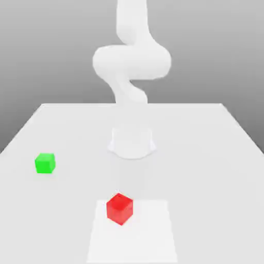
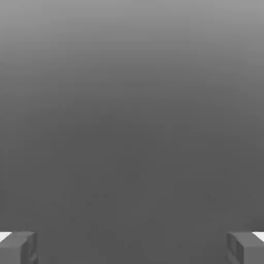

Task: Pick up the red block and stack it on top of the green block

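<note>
The end effector (image 2: 132,247) stands wide and empty — in the hand view its two fingertips (image 2: 18,247) sit far apart with nothing but plain grey between them. On the bench (image 1: 206,154), the red block (image 1: 119,208) lies close to the near edge, roughly midway along it, resting on a paler square patch (image 1: 149,232) and turned so that a corner faces the exterior view. The green block (image 1: 45,163) sits well apart from it, further back and toward the exterior view's left edge of the bench, squarer to the view. The arm (image 1: 131,67) rises from its base (image 1: 132,143) near the middle of the bench, and neither block is touched, so the whole task looks to be ahead: no grasp yet, no lift, no stacking. The main risk from here lies in the red block's turn — if the fingers come down without matching its faces, they may close on its corners, and the glossy cube could twist or squirt out. Descending off-centre could nudge it across the bench instead of straddling it. Later, a release slightly off the green block's middle would likely let the somewhat larger red cube tip off, or knock the green one aside.
</note>
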Available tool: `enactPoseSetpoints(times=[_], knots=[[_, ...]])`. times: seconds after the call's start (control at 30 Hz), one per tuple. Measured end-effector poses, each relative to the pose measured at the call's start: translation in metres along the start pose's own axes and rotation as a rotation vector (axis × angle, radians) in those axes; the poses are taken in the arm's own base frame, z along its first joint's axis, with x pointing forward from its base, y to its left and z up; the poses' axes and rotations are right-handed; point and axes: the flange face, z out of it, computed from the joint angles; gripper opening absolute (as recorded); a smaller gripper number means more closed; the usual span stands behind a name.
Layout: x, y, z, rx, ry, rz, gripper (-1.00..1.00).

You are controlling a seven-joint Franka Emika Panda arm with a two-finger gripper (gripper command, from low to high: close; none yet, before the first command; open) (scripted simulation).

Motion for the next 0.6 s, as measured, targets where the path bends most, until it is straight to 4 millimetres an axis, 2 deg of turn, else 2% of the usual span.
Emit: enactPoseSetpoints(times=[0.13,0.3,0.47,0.57,0.6], knots=[[-0.022,0.026,0.102,-0.146,-0.062,0.094,0.00],[-0.061,0.086,0.207,-0.318,-0.145,0.222,0.00],[-0.119,0.168,0.288,-0.491,-0.242,0.375,0.00],[-0.167,0.225,0.322,-0.603,-0.313,0.486,0.00],[-0.178,0.237,0.329,-0.623,-0.326,0.509,0.00]])
